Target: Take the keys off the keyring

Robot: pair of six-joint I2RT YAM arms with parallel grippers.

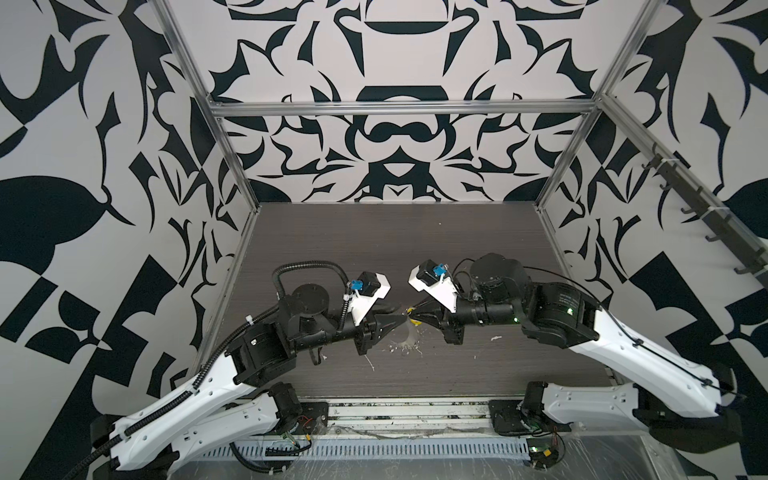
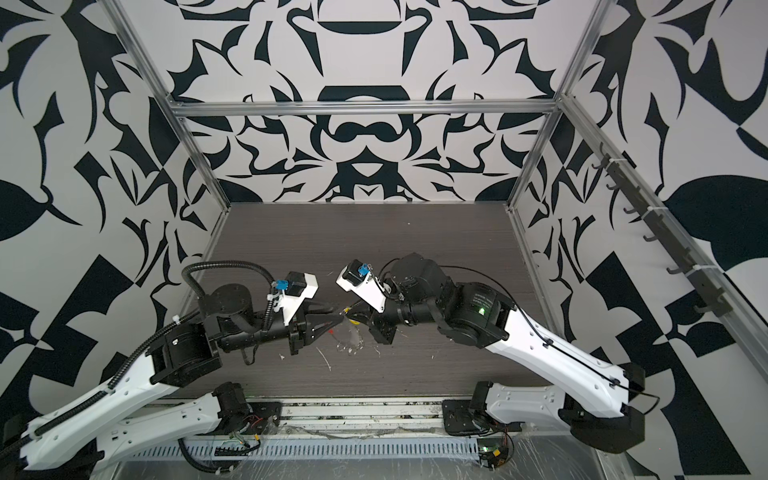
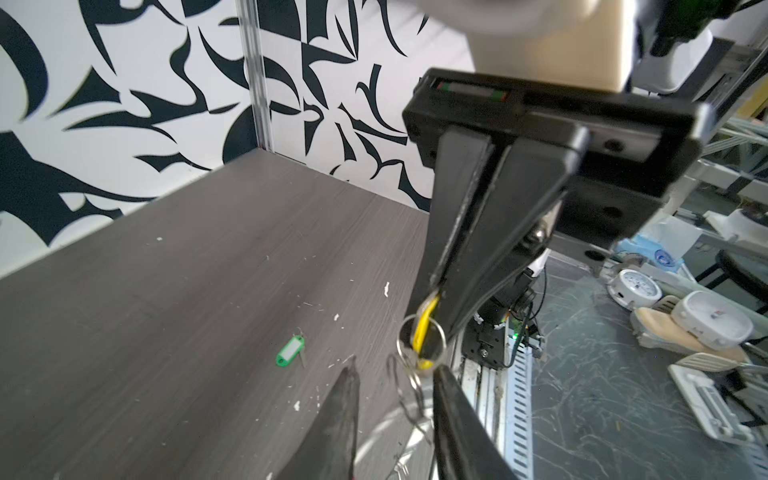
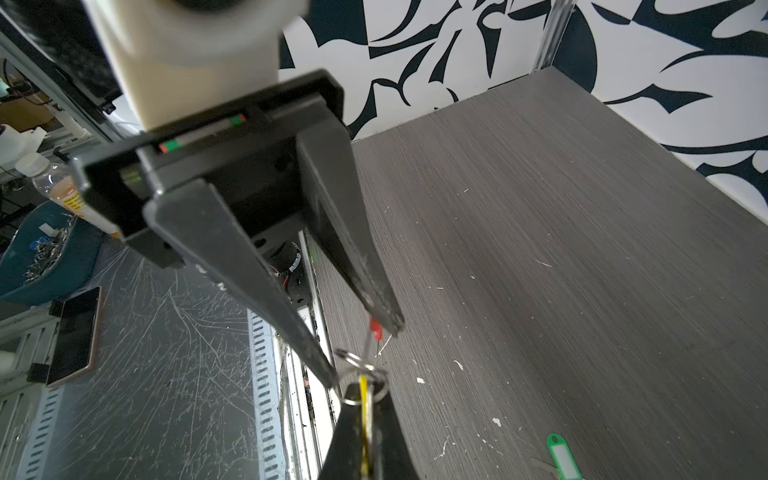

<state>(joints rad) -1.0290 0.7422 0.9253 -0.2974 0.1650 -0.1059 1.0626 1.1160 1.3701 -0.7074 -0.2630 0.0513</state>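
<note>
In the left wrist view my right gripper [image 3: 436, 299] is shut on the yellow key [image 3: 424, 328]. A small wire ring [image 3: 440, 332] hangs round this key. My left gripper [image 3: 397, 370] stands open just below, its fingers on either side of the dangling wire loops. The keyring [image 3: 382, 428] is a blurred pale band between them. The right wrist view shows my right gripper [image 4: 363, 388] pinching the yellow key [image 4: 364, 399] edge-on. The red key [image 4: 375, 328] hangs by a fingertip of the open left gripper [image 4: 363, 353]. The green key [image 3: 289, 351] lies loose on the table.
Both grippers [image 1: 401, 321] [image 1: 415, 318] meet tip to tip above the front middle of the dark wood table [image 1: 374, 249]. White scraps [image 1: 370, 363] litter the table under them. A slotted cable duct [image 1: 374, 451] runs along the front edge. Patterned walls close in three sides.
</note>
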